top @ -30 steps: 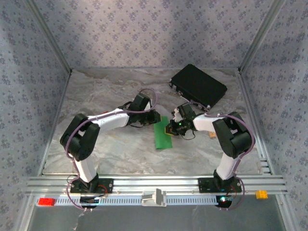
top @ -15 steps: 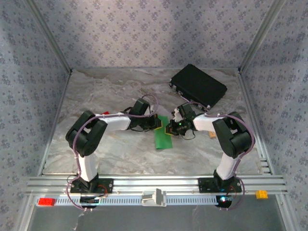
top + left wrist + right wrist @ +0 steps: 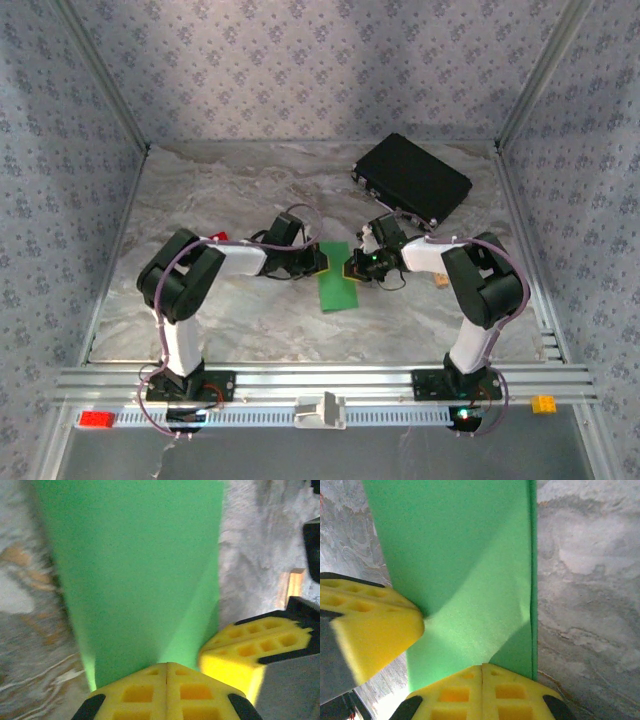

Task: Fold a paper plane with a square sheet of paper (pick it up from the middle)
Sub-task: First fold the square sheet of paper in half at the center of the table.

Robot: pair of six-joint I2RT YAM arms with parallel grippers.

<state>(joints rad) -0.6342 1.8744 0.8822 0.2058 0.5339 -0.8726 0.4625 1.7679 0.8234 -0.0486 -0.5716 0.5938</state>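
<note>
- Patterned blue-grey walls close in a marbled grey table [image 3: 200,190] on three sides, with a metal rail [image 3: 300,380] along its near edge.
- Around the middle of the table lies the green paper [image 3: 338,288], folded into a long narrow strip. Its length runs from the centre toward the near edge, slightly slanted.
- In the wrist views diagonal shadows cross the strip, and one long edge shows a thin doubled layer.
- The left gripper [image 3: 326,259] reaches in from the left side. Its yellow fingers [image 3: 140,692] are clenched pad against pad, with the tips down about midway along the paper's left long edge.
- The right gripper [image 3: 350,268] comes in from the right side, its pads likewise pressed together, and its tips are about midway along the strip's right long edge.
- Both sets of fingertips sit just beside each other, nearly touching, over the middle of the paper's length.
- Whether either one pinches the paper or only presses on it cannot be told.
- A black rectangular case [image 3: 412,180] lies near the far right corner, well apart from the paper.
- A small red block [image 3: 218,237] sits behind the left arm, and a small wooden block [image 3: 440,281] is beside the right arm.
- On the near ledge below the rail are a red brick [image 3: 97,419] at the left, a white clip [image 3: 321,410] in the middle and a yellow brick [image 3: 543,403] at the right.
</note>
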